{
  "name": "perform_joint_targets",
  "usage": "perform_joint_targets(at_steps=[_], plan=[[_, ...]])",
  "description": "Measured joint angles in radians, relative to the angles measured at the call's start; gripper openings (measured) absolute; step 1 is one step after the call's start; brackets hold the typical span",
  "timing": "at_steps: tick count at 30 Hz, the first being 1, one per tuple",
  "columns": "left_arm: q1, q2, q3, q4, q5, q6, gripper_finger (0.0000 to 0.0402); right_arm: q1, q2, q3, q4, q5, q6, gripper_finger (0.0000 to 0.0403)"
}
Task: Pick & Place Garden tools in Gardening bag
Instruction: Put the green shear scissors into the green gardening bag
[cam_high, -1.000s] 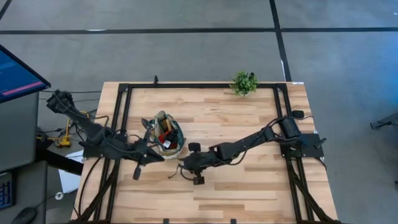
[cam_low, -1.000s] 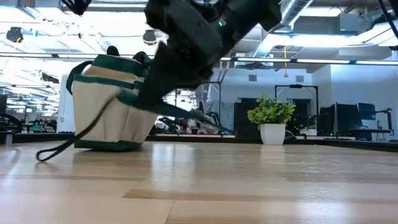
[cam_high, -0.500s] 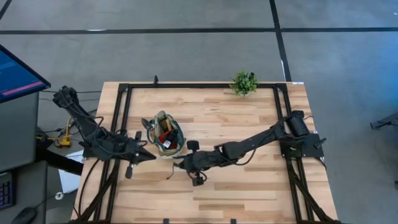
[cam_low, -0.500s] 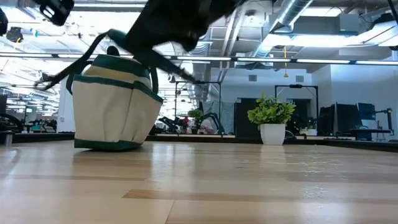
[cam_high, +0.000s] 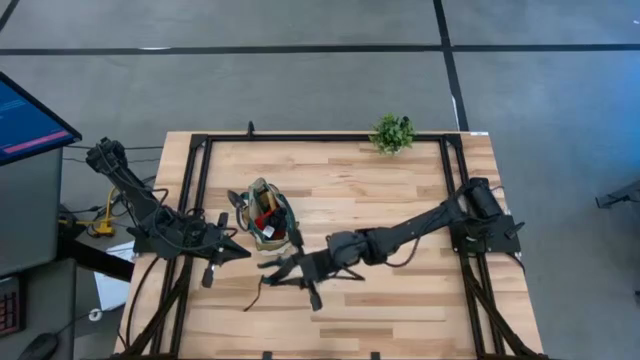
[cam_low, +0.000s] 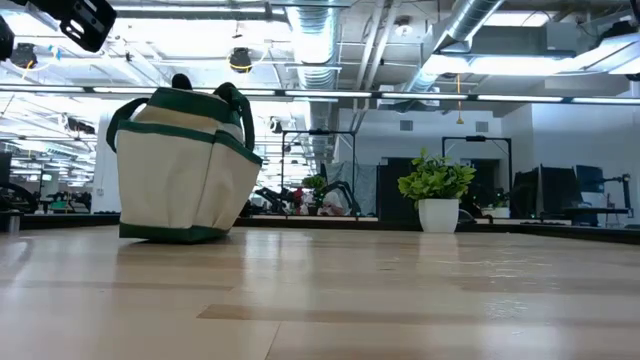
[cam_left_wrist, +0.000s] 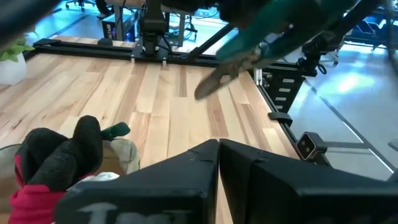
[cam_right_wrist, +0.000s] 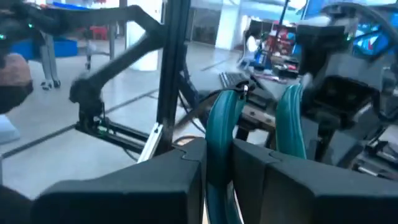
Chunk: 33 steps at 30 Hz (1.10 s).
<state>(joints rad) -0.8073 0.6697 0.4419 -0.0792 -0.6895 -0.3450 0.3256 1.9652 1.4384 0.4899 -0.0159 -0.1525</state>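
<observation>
Wooden planks form the table (cam_high: 400, 290), framed by a black rail, with grey floor all around it in the high view.

My right gripper (cam_high: 278, 268) is stretched across the middle of the table toward my left side, just in front of the gardening bag (cam_high: 266, 218). It pinches the green-handled pruning shears (cam_right_wrist: 255, 134): the right wrist view shows the two teal handles standing upright, one of them between my dark fingers (cam_right_wrist: 180, 180). From the left wrist view the shears' blades (cam_left_wrist: 221, 78) hang in the air above the planks, pointing down at a slant.

My left gripper (cam_high: 238, 249) sits just beside the bag, at its near left side, fingers pressed together and holding nothing.

The bag stands upright on the table, left of centre, tan with dark green trim. A red and black glove shows inside it from above.

A small green potted plant (cam_high: 392, 132) stands at the far edge, well apart from both grippers.
</observation>
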Motion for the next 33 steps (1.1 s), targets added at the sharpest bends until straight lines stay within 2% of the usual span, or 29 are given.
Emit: perform_joint_targets(at_steps=[2, 4, 8, 10, 14, 16, 20, 26, 33], plan=[[0.000, 0.010, -0.004, 0.025, 0.000, 0.003, 0.0001, -0.011, 0.019, -0.004, 0.023, -0.049, 0.008, 0.0040], [0.000, 0.021, -0.037, 0.123, 0.001, 0.042, 0.0001, -0.026, 0.024, -0.006, 0.024, -0.115, 0.026, 0.0040], [0.001, 0.027, -0.129, 0.369, 0.066, 0.216, 0.0001, -0.031, 0.016, -0.002, 0.044, -0.144, 0.056, 0.0040], [0.001, 0.026, -0.174, 0.507, 0.149, 0.348, 0.0001, -0.028, 0.012, -0.004, 0.027, -0.175, 0.059, 0.0040], [0.003, 0.025, -0.248, 0.785, 0.400, 0.643, 0.0001, -0.027, -0.001, -0.003, 0.067, -0.256, 0.092, 0.0040], [0.014, 0.026, -0.269, 0.845, 0.451, 0.705, 0.0002, -0.027, -0.001, -0.003, 0.099, -0.310, 0.124, 0.0040], [0.061, 0.039, -0.277, 0.887, 0.453, 0.689, 0.0003, -0.031, 0.000, -0.003, 0.110, -0.340, 0.153, 0.0040], [0.145, 0.147, -0.275, 1.003, 0.455, 0.639, 0.0009, -0.032, 0.001, -0.003, 0.109, -0.339, 0.154, 0.0040], [0.225, 0.302, -0.190, 1.043, 0.455, 0.542, 0.0073, -0.032, 0.001, -0.003, 0.097, -0.353, 0.188, 0.0040]])
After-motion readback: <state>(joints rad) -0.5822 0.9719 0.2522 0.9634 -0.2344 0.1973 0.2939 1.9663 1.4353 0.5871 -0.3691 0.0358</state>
